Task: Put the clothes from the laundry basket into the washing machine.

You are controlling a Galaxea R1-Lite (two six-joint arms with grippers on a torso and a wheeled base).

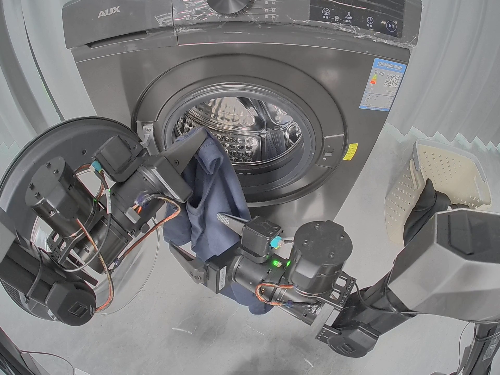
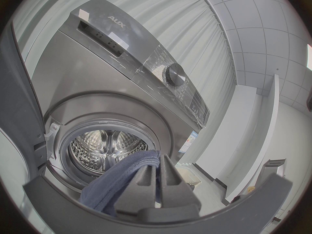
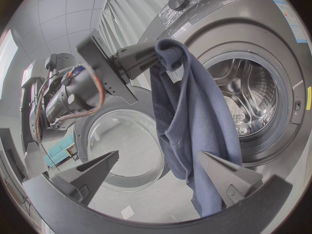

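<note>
A navy blue garment (image 1: pixel 216 194) hangs in front of the washing machine's open drum (image 1: pixel 245 126). My left gripper (image 1: pixel 200 140) is shut on its top edge, level with the left side of the drum's opening. In the left wrist view the gripper (image 2: pixel 155 169) pinches the navy garment (image 2: pixel 113 182) just outside the drum (image 2: pixel 104 148). My right gripper (image 1: pixel 204 239) is open below it, at the garment's lower part. In the right wrist view the garment (image 3: pixel 195 114) hangs against one of the fingers (image 3: pixel 211 163), and my right gripper (image 3: pixel 157 160) holds nothing. The white laundry basket (image 1: pixel 450 175) stands at the right.
The machine's round door (image 1: pixel 62 147) is swung open to the left, behind my left arm. Grey floor (image 1: pixel 172 334) lies below the grippers. The machine's front panel (image 1: pixel 317 79) surrounds the drum's opening, and curtains hang behind the machine.
</note>
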